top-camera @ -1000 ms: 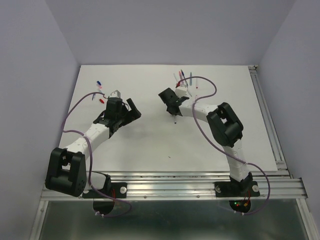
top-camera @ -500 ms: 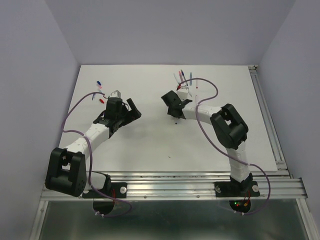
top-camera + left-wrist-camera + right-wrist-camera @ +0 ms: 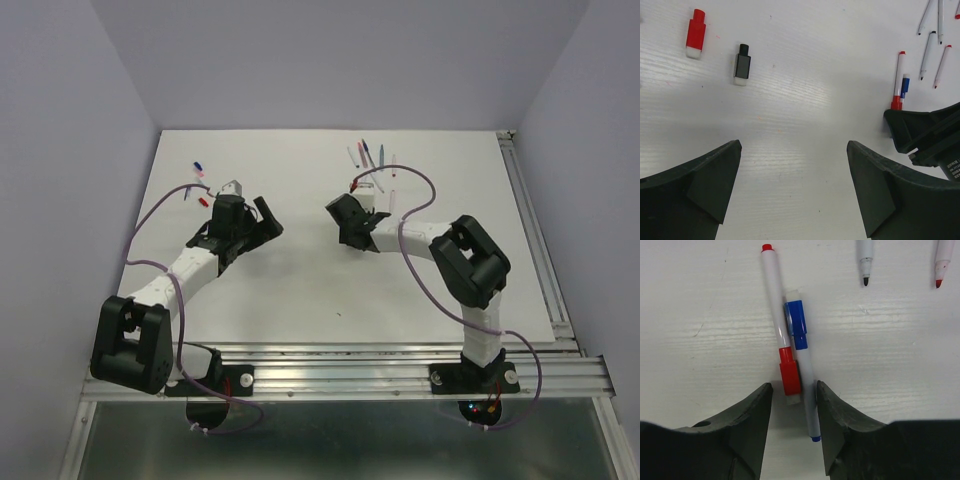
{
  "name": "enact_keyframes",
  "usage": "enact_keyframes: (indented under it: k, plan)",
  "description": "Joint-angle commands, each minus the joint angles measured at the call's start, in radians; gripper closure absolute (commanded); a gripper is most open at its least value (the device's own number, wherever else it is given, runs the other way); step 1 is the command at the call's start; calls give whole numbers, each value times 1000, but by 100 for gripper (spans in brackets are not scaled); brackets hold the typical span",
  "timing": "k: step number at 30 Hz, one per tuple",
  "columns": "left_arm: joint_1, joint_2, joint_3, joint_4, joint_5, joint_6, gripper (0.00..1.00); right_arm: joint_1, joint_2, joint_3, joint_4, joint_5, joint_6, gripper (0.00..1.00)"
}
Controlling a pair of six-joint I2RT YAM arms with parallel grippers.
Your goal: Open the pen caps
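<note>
We'd call this a robotics lab test cell: plain lilac panels [image 3: 330, 60] box in a white tabletop [image 3: 300, 290], and aluminium extrusion rails [image 3: 350, 365] carry the left arm [image 3: 190, 265] and right arm [image 3: 470, 270].

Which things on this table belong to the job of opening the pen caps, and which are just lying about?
Belong to the job:
- red cap and blue cap, both still fitted, at the right gripper
- loose red cap and loose black cap, already off

Just lying about:
- uncapped pens, nothing left to open
- metal rail
</note>
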Motion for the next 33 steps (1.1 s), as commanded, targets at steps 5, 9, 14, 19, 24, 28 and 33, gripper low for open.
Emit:
enact_keyframes:
  k: [5,9,14,19,24,28,33]
  plan:
    - [-1,-52,-1,13,8,17,1,29,-49,-110,-38,-67,-45,60]
    - [-1,-51,2,12,13,18,1,29,-43,-117,-42,-57,-50,70]
    - [-1,-63,2,10,11,18,1,29,-26,-120,-48,-37,-38,83]
    - [-2,-69,2,6,13,17,1,28,-44,-121,-105,37,34,89]
    - [-2,-83,2,9,33,15,1,29,-129,-153,-140,78,85,92]
    - [-2,-95,-6,32,85,13,1,29,-224,-216,-90,69,78,94]
    - [-1,-121,-41,114,223,-2,1,29,-385,-379,145,-129,-60,95]
